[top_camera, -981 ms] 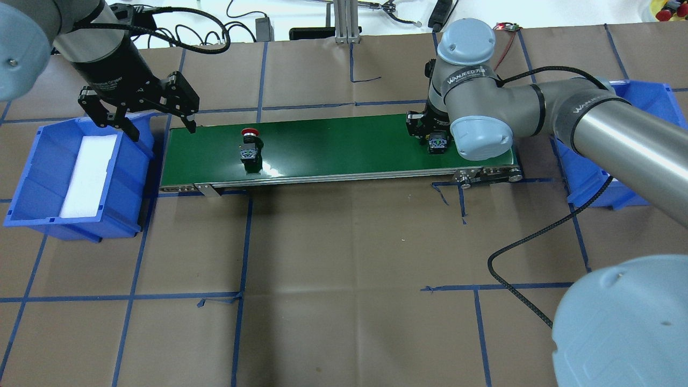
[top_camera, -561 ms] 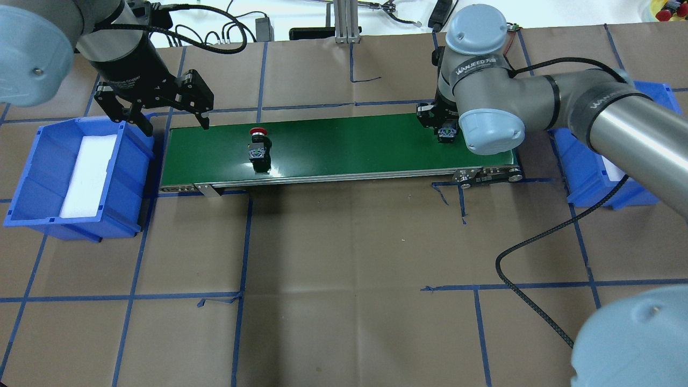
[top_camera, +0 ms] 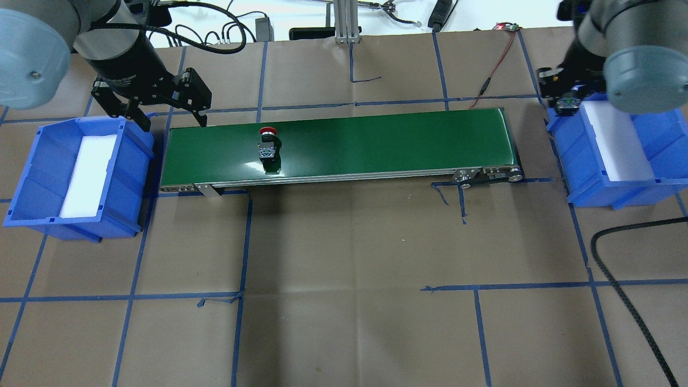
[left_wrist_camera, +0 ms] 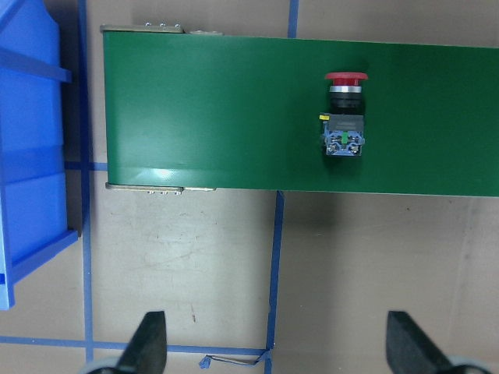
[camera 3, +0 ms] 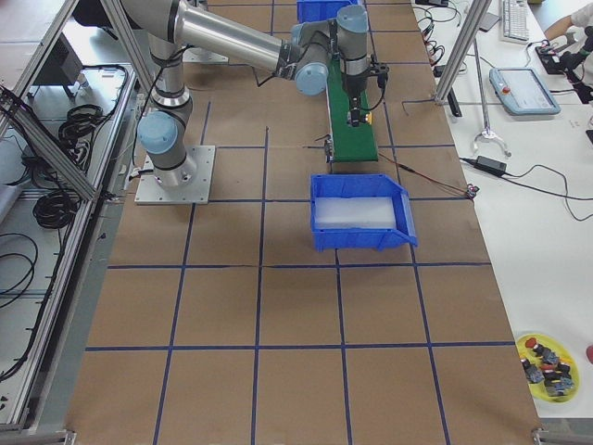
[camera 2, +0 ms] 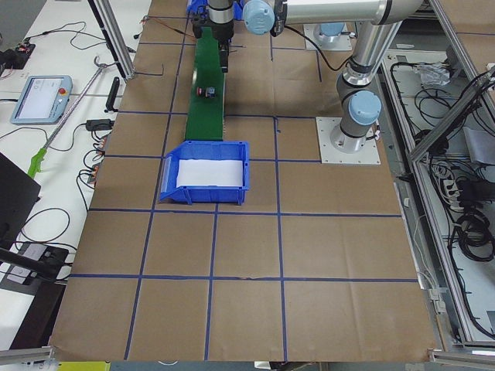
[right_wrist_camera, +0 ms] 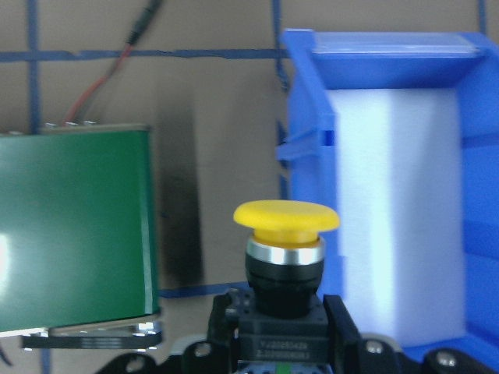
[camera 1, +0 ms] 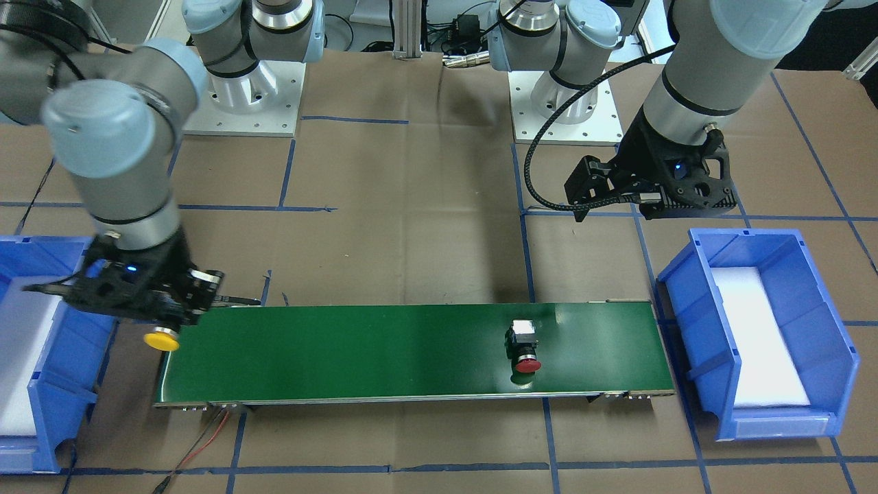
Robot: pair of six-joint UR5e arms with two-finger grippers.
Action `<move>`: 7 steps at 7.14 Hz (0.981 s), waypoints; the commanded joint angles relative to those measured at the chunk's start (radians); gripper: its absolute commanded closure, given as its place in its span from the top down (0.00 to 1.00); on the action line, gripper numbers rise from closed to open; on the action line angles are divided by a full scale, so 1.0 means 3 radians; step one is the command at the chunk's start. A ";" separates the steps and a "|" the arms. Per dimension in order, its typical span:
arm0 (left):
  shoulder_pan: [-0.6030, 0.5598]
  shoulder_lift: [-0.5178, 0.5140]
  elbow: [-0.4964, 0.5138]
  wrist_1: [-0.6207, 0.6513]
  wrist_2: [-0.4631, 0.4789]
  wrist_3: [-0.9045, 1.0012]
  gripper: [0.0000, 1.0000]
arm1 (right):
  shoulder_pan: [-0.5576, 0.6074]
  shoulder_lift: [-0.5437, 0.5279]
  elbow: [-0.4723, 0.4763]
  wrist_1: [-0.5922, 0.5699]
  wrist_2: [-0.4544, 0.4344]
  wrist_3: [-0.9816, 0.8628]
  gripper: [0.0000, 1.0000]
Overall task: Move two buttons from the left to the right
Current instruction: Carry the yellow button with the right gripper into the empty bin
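1. The right gripper [top_camera: 567,101] is clamped on the blocky body of the yellow button [right_wrist_camera: 286,234]. It holds the button in the air with the cap pointing away from the wrist.
2. In the front-facing view the yellow cap [camera 1: 161,339] hangs just past the right end of the green belt [top_camera: 376,140], between the belt and the right blue bin [top_camera: 661,134]. The right wrist view shows it just beside the bin's near wall and not yet over the white pad [top_camera: 613,140] inside.
3. The red button [top_camera: 268,146] lies on its side on the belt, in the half nearer the robot's left. Its cap points to the far edge, away from the robot, and nothing touches it.
4. The left gripper [top_camera: 174,123] has its fingers [left_wrist_camera: 148,347] spread wide apart and holds nothing. It hovers above the desk [top_camera: 344,269] by the belt's left end, near the corner of the left blue bin [top_camera: 32,177] and well apart from the red button.
5. The left bin holds only a white pad [top_camera: 88,174].
6. The desk is covered in brown paper with a grid of blue tape.
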 commanded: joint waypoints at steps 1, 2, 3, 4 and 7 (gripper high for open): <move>0.0000 0.0024 -0.0003 -0.0010 0.0005 -0.0001 0.99 | -0.0709 0.0027 -0.0050 -0.0015 0.0235 -0.1115 0.05; 0.0005 0.0029 -0.0003 -0.0020 0.0005 0.0004 0.99 | -0.0818 0.0103 0.0011 -0.0096 0.0293 -0.1215 0.04; 0.0005 0.0035 -0.0003 -0.0021 0.0010 0.0009 0.99 | -0.0844 0.0230 0.0178 -0.0355 0.0293 -0.1226 0.04; 0.0005 0.0035 -0.0014 -0.0026 0.0010 0.0009 0.99 | -0.0849 0.0333 0.0362 -0.0753 0.0293 -0.1322 0.04; 0.0011 0.0086 -0.0131 0.0015 0.0000 0.0009 0.99 | -0.0987 0.0441 0.0630 -0.0849 0.0410 -0.1344 0.04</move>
